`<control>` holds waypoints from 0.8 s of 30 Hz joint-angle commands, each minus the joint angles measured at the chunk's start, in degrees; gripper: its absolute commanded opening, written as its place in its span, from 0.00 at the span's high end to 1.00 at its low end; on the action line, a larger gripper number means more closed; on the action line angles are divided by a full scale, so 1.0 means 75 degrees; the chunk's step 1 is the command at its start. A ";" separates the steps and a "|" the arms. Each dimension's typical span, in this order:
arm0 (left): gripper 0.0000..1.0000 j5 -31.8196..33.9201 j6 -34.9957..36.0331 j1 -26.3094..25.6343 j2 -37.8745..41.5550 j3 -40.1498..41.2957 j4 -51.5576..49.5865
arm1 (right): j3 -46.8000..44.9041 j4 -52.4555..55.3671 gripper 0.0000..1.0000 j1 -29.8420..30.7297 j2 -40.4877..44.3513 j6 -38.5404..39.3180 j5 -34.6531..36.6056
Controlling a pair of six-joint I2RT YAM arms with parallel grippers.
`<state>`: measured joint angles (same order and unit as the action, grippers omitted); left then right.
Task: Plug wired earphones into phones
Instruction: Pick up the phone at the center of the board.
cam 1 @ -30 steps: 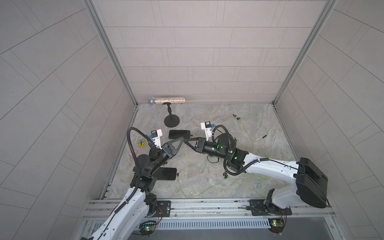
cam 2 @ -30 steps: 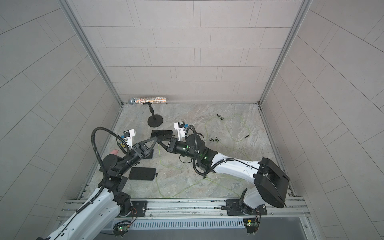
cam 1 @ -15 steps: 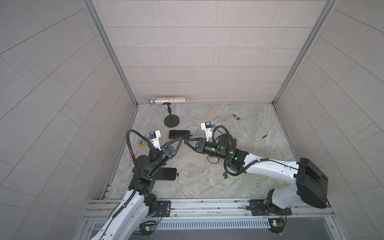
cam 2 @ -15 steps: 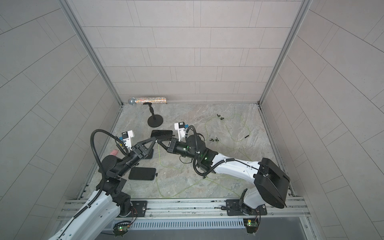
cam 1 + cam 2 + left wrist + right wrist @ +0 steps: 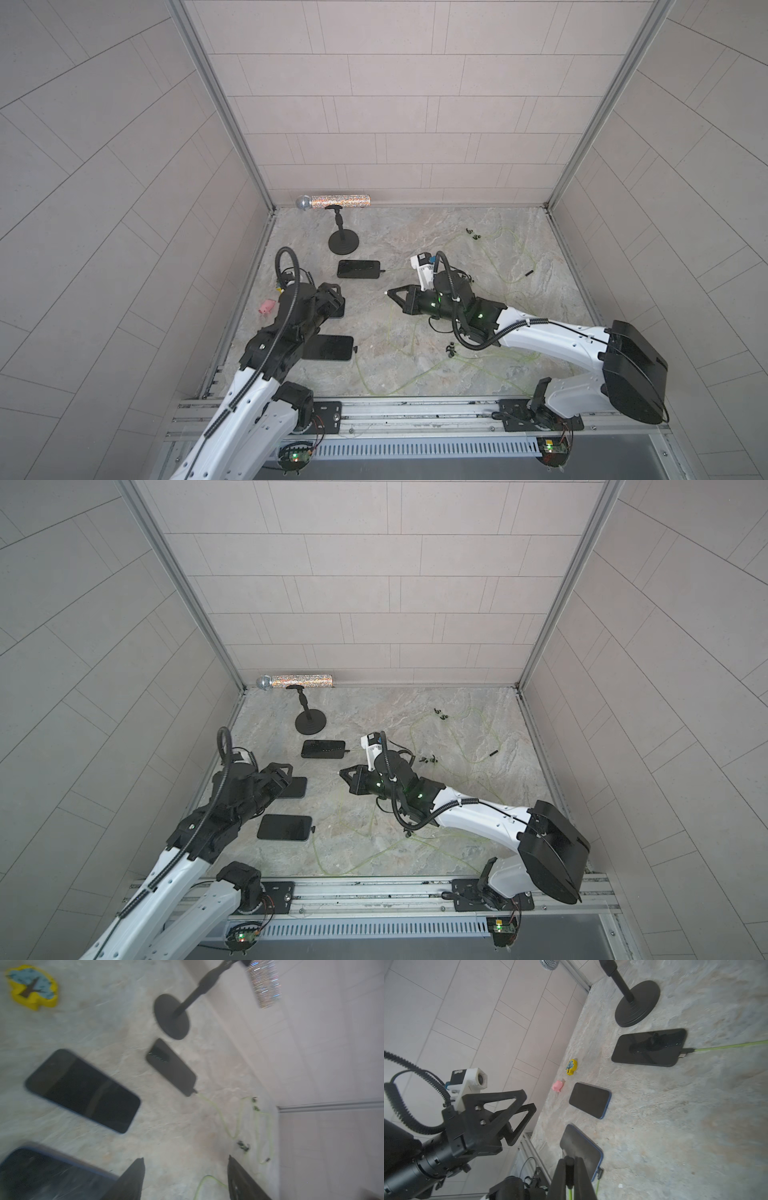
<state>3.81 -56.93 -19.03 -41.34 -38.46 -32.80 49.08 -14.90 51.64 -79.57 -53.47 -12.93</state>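
Note:
Three black phones lie at the left of the floor in both top views: the far phone (image 5: 358, 269) (image 5: 323, 749) and the near phone (image 5: 328, 348) (image 5: 284, 827) each have a plug in their right end. The middle phone (image 5: 293, 787) (image 5: 588, 1100) has none. My right gripper (image 5: 388, 293) (image 5: 569, 1160) is shut on a black earphone plug (image 5: 569, 1167), and its yellow-green cable (image 5: 570, 1192) trails back between the fingers. My left gripper (image 5: 330, 291) (image 5: 185, 1161) hangs open and empty over the middle phone's left part. Wired earphones' cables (image 5: 395, 365) (image 5: 228, 1122) loop across the floor.
A black round-based stand (image 5: 344, 241) and a glittery microphone (image 5: 332, 201) sit at the back left. A pink piece (image 5: 266, 306) and a yellow tree piece (image 5: 571, 1067) lie by the left wall. Loose earbuds (image 5: 473, 235) and a loose plug (image 5: 528, 273) lie far right.
My left gripper has opened and drawn back left, away from the right gripper's tip, which it met a second ago. The right gripper stays shut on the plug.

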 commanded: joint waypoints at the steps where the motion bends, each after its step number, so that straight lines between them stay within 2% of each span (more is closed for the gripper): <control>1: 0.31 0.1194 -0.0056 0.0006 -0.0815 -0.0489 -0.1392 | 0.0161 0.0755 1.00 -0.0005 0.0160 0.1240 0.0227; 4: 0.28 0.1094 -0.0224 0.0108 -0.1481 -0.0536 -0.1130 | 0.0117 0.0757 1.00 -0.0017 -0.0014 0.1728 -0.0012; 7: 0.27 0.0211 -0.0215 0.0432 -0.2144 -0.0611 -0.0567 | 0.0026 0.0499 1.00 -0.0008 -0.0268 0.2223 -0.0190; 15: 0.26 -0.0454 -0.0818 0.1340 -0.3664 -0.1011 -0.0586 | -0.0347 -0.0265 1.00 0.0075 -0.1179 0.3266 0.0152; 21: 0.26 -0.0010 -0.1604 0.1622 -0.4418 -0.1447 -0.0795 | -0.0523 -0.0183 1.00 0.0393 -0.1309 0.3913 0.0911; 24: 0.25 -0.0150 -0.1840 0.1681 -0.4933 -0.1662 -0.0804 | -0.0648 -0.0286 1.00 0.0542 -0.1307 0.4253 0.1268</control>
<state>2.24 -67.55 -6.87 -75.99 -48.86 -37.30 44.93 -15.29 54.78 -89.82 -26.04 -7.60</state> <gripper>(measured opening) 0.744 0.078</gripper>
